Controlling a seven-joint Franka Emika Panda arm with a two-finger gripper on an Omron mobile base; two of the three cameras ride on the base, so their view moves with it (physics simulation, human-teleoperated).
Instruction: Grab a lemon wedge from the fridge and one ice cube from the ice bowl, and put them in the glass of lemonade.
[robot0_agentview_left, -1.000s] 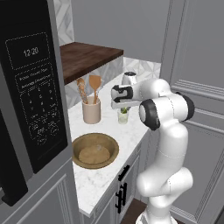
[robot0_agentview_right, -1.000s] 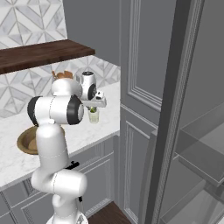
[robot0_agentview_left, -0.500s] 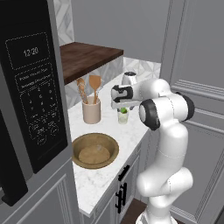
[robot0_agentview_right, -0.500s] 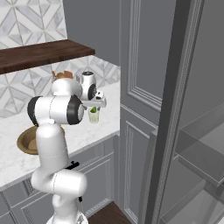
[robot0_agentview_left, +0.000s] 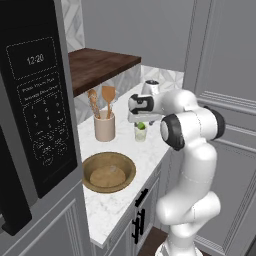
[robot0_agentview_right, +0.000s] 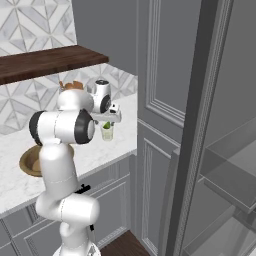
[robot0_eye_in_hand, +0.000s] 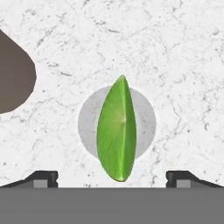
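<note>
- As I hang directly over the glass of lemonade (robot0_eye_in_hand: 146, 127), my gripper (robot0_eye_in_hand: 113, 178) stands with its fingers (robot0_eye_in_hand: 43, 178) wide apart, holding nothing.
- Lemon wedge (robot0_eye_in_hand: 117, 129): green here, upright in the glass, seen edge-on from above.
- Glass: on the marble counter (robot0_agentview_left: 150, 155), beside the utensil crock (robot0_agentview_left: 104, 125).
- Ice bowl (robot0_agentview_left: 108, 172): wooden, nearer the counter's front edge, well apart from the glass.
- Step, as I judge it: wedge delivered; ice cube outstanding.
- Next move calls for lifting clear without tipping the glass, then swinging to the bowl.
</note>
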